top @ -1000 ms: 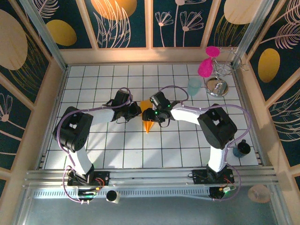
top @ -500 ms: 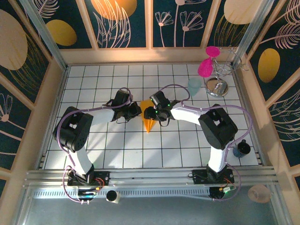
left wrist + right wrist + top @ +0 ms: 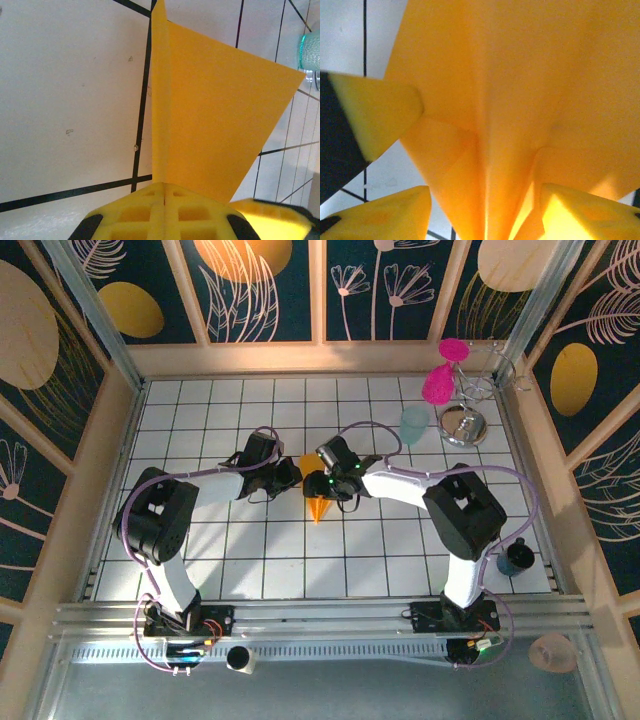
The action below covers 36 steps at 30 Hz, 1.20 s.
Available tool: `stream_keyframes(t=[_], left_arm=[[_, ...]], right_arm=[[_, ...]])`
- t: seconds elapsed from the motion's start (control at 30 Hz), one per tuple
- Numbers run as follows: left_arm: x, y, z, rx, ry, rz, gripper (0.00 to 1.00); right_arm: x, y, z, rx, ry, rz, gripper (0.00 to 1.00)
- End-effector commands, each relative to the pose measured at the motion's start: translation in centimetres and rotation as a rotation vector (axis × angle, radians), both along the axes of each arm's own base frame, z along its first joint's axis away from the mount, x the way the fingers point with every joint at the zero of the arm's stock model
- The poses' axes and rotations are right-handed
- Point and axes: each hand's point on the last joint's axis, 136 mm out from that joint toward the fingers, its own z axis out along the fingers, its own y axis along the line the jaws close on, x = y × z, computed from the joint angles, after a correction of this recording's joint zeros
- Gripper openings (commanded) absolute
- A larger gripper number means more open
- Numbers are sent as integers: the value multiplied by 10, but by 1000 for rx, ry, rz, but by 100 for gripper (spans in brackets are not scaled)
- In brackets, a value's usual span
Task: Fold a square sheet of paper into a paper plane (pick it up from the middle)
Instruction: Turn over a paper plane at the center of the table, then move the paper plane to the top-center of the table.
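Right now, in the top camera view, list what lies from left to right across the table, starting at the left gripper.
Left gripper → paper plane → pale teal cup → shiny round metal dish → dark blue cup by the table's right edge.

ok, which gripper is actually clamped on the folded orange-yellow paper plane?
The left gripper: its yellow fingers are pressed together on the centre crease of the paper plane. The right gripper has its fingers apart, astride it.

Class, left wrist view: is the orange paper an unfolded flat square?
No, the paper plane has a long crease and a slanted triangular wing.
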Motion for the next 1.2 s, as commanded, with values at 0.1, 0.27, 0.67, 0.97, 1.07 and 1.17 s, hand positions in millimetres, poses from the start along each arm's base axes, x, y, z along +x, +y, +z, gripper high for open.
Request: stream_keyframes(t=[0.1,0.27,0.67,0.97,1.07,1.17], left_arm=[[-5,-4,-4,-24,21,-8,1],[-6,-3,-4,-22,22,-9,1],[-6,-1,-4,-11,28,-2,7],[7,23,7,60,-10,78,36],[10,36,6,82,-11,101,43],[11,48,4,105,-6,126,50]], right_arm=[[2,7,0,-28,2,14,51],[2,3,-6,-53,11,4,48],[5,-6,-14,-109,20,-32,31],[9,-23,-15,-208,1,-67,23],[9,-24,-16,-221,7,-70,23],[9,-24,-19,-225,16,-69,23]])
